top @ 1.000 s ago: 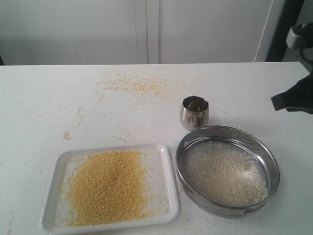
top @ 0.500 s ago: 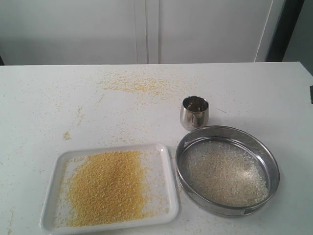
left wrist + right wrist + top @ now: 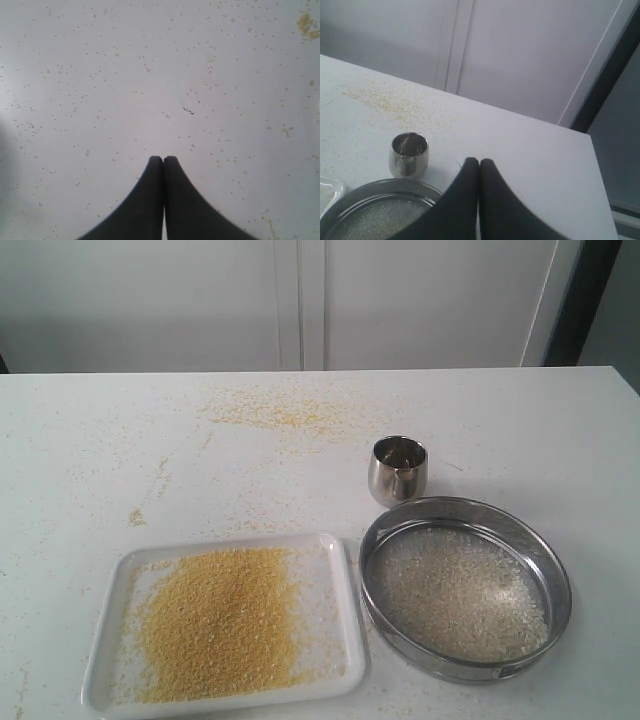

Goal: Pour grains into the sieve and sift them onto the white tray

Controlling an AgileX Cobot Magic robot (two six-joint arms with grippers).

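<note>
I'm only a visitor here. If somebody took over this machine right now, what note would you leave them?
Left gripper: fingers shut, empty, over the crumb-dotted table.
Right gripper: fingers shut, empty, with the steel cup and sieve in its camera's sight.
The sieve stands on the table beside the white tray.
Done: yellow meal lies on the tray, pale rice-like bits sit in the sieve.
Left: apparently nothing; sifting looks finished.

A steel cup [image 3: 397,470] stands on the crumb-strewn table [image 3: 520,430].
</note>
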